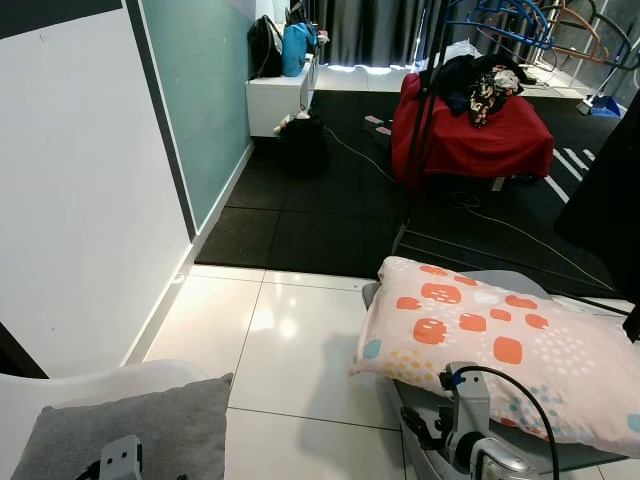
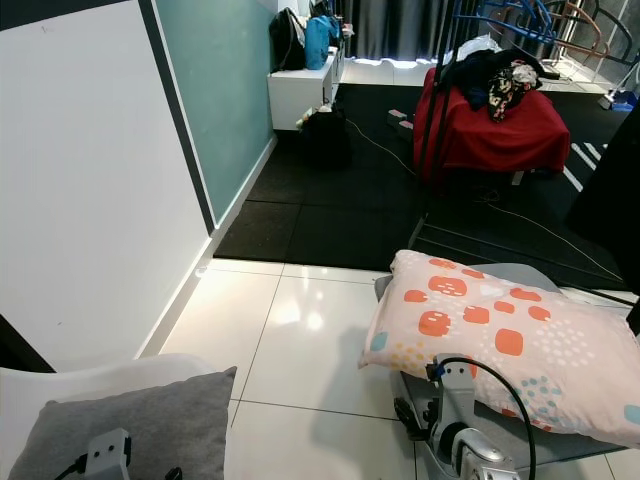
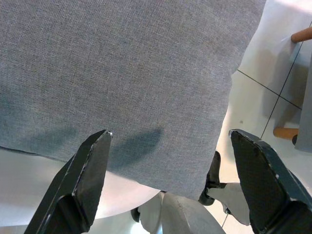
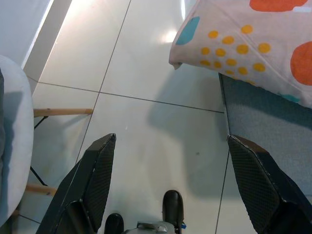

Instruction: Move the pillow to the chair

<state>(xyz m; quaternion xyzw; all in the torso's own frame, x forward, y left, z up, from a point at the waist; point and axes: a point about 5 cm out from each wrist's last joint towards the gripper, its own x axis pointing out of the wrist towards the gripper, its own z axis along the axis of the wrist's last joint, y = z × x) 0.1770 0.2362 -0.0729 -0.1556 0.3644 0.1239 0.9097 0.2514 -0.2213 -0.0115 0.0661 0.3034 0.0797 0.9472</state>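
A grey pillow (image 1: 130,430) lies on the white chair (image 1: 60,385) at my lower left. My left gripper (image 3: 170,156) hangs open just above the grey pillow (image 3: 126,73), nothing between its fingers. A second pillow (image 1: 490,345), pink-white with orange patches and dots, rests on a grey seat (image 1: 430,425) at the lower right. My right gripper (image 4: 170,165) is open over the white floor tiles, beside that patterned pillow's corner (image 4: 234,39). The right arm's wrist (image 1: 470,425) shows at the bottom edge.
White wall (image 1: 80,200) on the left, white tile floor (image 1: 290,340) between chair and grey seat. Farther off, black mats, a red-draped seat (image 1: 475,135) with clothes, a black stand's pole (image 1: 425,120), cables, and a white cabinet (image 1: 280,95) with bags.
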